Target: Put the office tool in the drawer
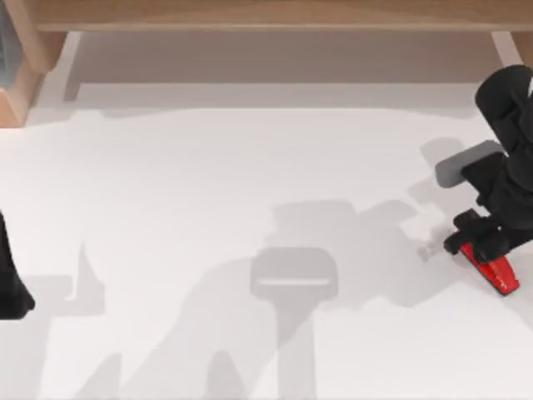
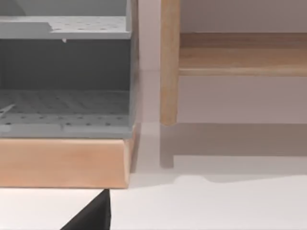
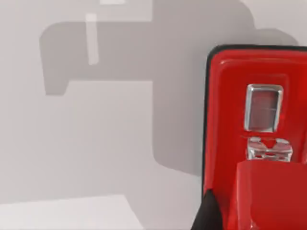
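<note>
Red stapler (image 1: 495,271) lies flat on the white table (image 1: 208,183) at the near right. Our right gripper (image 1: 476,237) sits down over its far end, presumably to take it; we cannot tell how the fingers stand. Silvery fittings (image 3: 263,108) carry no readable writing. Far left stands the wooden cabinet (image 2: 62,160) with grey drawer (image 2: 64,125), near our parked left arm (image 1: 10,279).

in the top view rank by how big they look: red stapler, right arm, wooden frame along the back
1. Long pale wooden frame along the back edge.
2. Black right arm, whose hand is at the stapler.
3. Small glossy red wedge-shaped stapler, partly covered.
</note>
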Available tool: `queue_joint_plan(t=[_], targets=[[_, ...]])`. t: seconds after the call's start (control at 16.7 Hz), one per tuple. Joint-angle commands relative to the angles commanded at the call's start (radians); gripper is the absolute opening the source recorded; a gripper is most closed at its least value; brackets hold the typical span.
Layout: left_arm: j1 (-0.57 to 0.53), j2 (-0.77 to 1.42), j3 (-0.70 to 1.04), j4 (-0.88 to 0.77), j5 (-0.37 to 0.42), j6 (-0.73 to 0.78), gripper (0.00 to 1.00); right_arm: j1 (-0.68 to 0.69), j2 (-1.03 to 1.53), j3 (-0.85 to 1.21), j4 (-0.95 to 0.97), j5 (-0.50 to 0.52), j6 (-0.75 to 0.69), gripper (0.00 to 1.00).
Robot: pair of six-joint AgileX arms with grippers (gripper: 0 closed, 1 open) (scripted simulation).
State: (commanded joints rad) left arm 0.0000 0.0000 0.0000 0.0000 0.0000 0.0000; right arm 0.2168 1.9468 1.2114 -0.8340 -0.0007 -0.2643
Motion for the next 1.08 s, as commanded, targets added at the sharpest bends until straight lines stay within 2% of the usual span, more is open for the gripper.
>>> queue_joint_plan(t=[0.24,0.72,1.08], targets=[[0.000,0.000,0.000,0.000,0.000,0.000,1.00,-0.001,-0.030,0.033,-0.078,0.000,0.000,0.00],[0.000,0.000,0.000,0.000,0.000,0.000,1.00,-0.011,-0.056,0.070,-0.091,0.002,-0.005,0.00],[0.000,0.000,0.000,0.000,0.000,0.000,1.00,-0.133,-0.076,0.368,-0.168,0.024,-0.046,0.00]])
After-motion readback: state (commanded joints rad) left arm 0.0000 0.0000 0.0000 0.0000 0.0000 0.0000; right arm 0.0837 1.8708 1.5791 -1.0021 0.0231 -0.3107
